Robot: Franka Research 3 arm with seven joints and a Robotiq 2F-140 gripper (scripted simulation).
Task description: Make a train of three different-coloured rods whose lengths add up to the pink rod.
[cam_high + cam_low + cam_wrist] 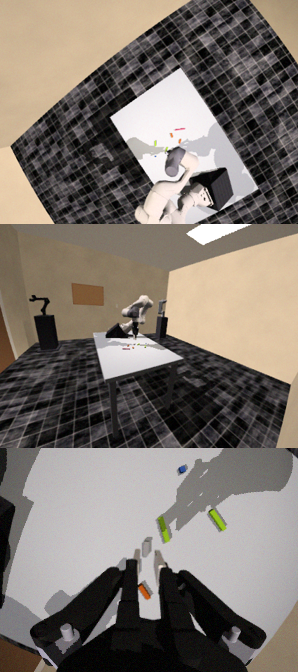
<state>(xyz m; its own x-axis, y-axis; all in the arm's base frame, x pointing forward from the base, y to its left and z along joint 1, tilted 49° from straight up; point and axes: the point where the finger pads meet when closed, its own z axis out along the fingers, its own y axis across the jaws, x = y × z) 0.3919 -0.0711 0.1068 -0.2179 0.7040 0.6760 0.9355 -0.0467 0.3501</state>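
Observation:
My gripper points down above the table, its fingers close together but apart, with nothing between them. The grey rod lies just beyond the fingertips in the wrist view. A lime rod lies close by, partly shaded. A second lime rod and the small blue rod lie farther off. One orange rod and another orange rod lie near the pink rod. One orange rod also shows between the finger links in the wrist view; the pink rod is hidden there.
The white table carries the rods loosely spread. A large black block stands beside the arm's base. Shadows of the arm fall across the table.

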